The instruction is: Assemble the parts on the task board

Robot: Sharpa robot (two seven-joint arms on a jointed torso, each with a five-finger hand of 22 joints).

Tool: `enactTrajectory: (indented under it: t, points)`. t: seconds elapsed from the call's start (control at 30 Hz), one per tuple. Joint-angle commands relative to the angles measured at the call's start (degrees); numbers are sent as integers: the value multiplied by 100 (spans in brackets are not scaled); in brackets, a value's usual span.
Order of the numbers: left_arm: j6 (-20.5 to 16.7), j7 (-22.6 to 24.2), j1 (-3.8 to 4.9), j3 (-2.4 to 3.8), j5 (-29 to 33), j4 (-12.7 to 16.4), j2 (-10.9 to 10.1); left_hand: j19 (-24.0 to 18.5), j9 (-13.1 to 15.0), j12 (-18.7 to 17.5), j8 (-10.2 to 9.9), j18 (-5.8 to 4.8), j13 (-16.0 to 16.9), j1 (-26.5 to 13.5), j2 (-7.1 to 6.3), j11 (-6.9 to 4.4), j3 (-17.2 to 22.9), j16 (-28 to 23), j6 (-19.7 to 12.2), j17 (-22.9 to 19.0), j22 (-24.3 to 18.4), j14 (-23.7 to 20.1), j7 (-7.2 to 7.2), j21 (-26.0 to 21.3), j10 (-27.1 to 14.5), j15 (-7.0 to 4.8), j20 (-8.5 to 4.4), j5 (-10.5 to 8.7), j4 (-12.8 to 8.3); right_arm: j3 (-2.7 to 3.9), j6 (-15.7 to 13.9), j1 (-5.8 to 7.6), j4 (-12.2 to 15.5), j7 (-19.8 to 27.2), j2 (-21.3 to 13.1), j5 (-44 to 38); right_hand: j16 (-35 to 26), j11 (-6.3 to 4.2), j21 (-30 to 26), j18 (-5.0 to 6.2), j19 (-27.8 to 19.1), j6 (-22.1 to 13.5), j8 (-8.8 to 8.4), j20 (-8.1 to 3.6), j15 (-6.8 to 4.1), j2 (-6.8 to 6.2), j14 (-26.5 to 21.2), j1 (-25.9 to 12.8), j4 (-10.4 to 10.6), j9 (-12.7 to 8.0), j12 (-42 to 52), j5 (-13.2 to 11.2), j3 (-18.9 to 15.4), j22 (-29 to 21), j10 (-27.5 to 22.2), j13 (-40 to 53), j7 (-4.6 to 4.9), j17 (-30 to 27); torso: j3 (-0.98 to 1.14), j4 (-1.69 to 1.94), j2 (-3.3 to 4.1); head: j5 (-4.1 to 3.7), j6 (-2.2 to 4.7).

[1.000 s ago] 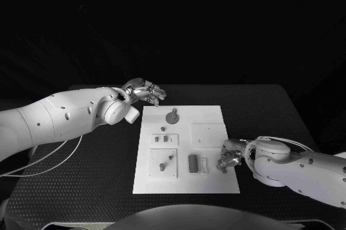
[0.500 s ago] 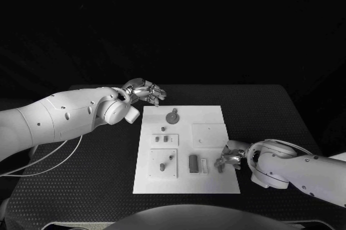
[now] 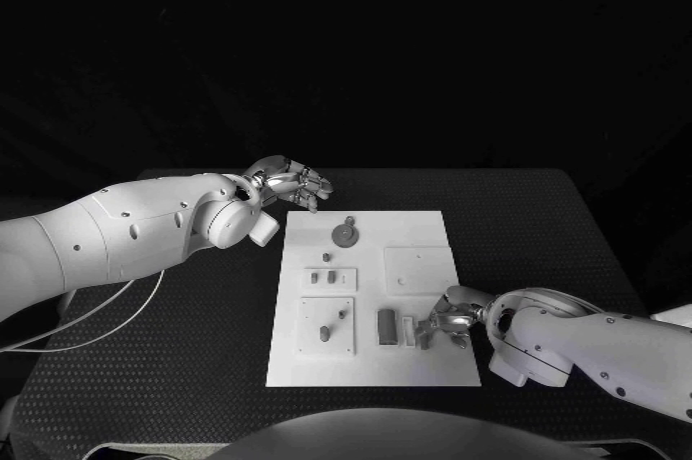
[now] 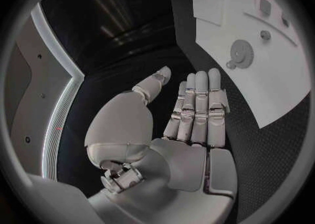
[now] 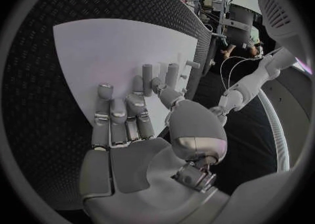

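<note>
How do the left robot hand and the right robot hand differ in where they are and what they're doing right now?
The left robot hand hovers off the task board, beyond its far left corner; the right robot hand is over the board's near right part, by the parts there. The left hand's fingers lie straight, side by side; the right hand's fingers curl towards the board. The right hand holds a grey part between thumb and finger; the left holds nothing.

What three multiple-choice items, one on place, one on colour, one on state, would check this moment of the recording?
1. Where is the right hand?
A. over the task board's near right part
B. off the table
C. at the far left corner

2. What colour is the task board?
A. black
B. white
C. red

3. How is the left hand?
A. holding a part
B. pressing the board
C. open, holding nothing

Answers: 1 A, the head view shows it there; 2 B, white against the black table; 3 C, the left wrist view shows its fingers extended, nothing in them.
</note>
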Motion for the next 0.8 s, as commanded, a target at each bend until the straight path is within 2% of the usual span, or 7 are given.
enactTrajectory:
  t: [0.03,0.4,0.8]
  points:
    - [72,35,4,3,-19,20,8,18,-9,6,33,60,6,-43,-7,9,-10,-28,-49,5,9,-22,-9,-19,-34,15,8,-28,26,-6,-219,-15,49,150,28,211,24,-8,37,34,22,19,39,-16,-44,63,134,122,-27,23,25,15,7,55,52,18,19,45,2,0,2,-3,2]
    - [82,34,4,3,-20,17,6,19,-10,6,35,60,7,-41,-7,10,-9,-29,-49,6,11,-23,-9,-21,-34,16,9,-28,25,-6,-294,-16,45,183,87,248,28,-13,45,34,39,30,37,-26,-54,47,156,137,-25,15,30,15,-1,56,76,31,14,54,3,1,2,6,-9]
    - [93,29,4,3,-20,16,2,19,-11,6,37,59,7,-43,-7,10,-11,-29,-49,8,14,-23,-8,-24,-33,16,10,-28,26,-6,-3,-16,-113,73,218,223,28,-13,43,34,42,25,27,-29,-59,37,130,135,-22,5,17,15,-9,54,54,1,15,21,2,3,2,2,-13]
